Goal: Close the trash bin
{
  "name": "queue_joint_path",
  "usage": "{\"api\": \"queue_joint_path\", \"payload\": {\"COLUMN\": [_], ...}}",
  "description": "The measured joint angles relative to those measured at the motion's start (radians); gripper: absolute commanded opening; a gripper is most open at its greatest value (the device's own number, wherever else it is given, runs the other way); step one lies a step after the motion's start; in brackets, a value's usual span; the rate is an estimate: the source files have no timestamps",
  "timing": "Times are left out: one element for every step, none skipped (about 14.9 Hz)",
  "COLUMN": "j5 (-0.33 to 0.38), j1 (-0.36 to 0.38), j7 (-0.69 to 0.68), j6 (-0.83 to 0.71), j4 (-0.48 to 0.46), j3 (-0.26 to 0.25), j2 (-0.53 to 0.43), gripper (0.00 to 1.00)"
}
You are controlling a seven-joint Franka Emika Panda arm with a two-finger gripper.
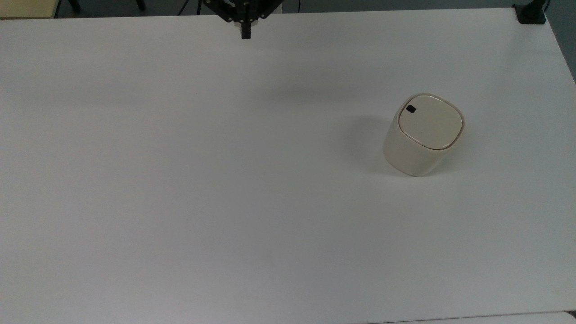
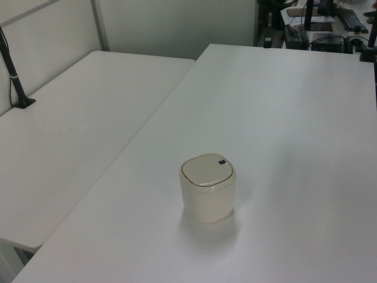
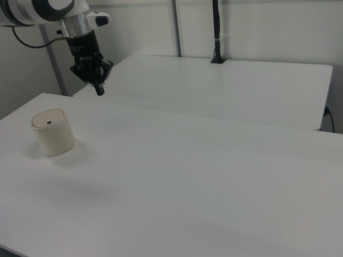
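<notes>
Trash bin (image 1: 423, 137), cream plastic, rounded-square, lidded

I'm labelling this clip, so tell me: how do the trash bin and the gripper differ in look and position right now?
The trash bin is cream-white and rounded; the gripper is black and angular. The trash bin stands on the white table near the top view's right, lid flat and shut; the gripper hangs above the table by the top view's upper edge, well apart from the bin. Both hold nothing visible.
</notes>
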Motion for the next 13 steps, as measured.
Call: {"api": "queue_joint_path", "payload": {"j5": [0.0,0.0,0.0,0.0,0.0,0.0,0.0,0.0,0.0,0.0,0.0,0.0,0.0], "j1": [-0.008,-0.01,-0.011,-0.011,-0.011,-0.011,-0.011,-0.011,-0.011,-0.011,-0.011,-0.011,-0.011], "j7": [0.008,0.012,0.013,0.014,0.017,0.019,0.02,0.02,0.02,0.02,0.02,0.02,0.02], "j6": [-0.008,-0.014,-0.016,-0.016,-0.016,-0.016,-0.016,-0.016,-0.016,-0.016,-0.016,-0.016,-0.016], "j4": [-0.004,-0.007,-0.01,-0.014,-0.018,-0.02,-0.02,-0.02,-0.02,-0.02,-0.02,-0.02,-0.02], "j3": [-0.01,-0.024,-0.036,-0.042,-0.045,-0.045,-0.045,-0.045,-0.045,-0.045,-0.045,-0.045,-0.045], "j2": [-0.004,-0.006,-0.007,-0.007,-0.007,-0.007,-0.007,-0.007,-0.007,-0.007,-0.007,-0.007,-0.007], "gripper": [0.4,0.72,0.79,0.9,0.94,0.98,1.0,1.0,1.0,1.0,1.0,1.0,1.0]}}
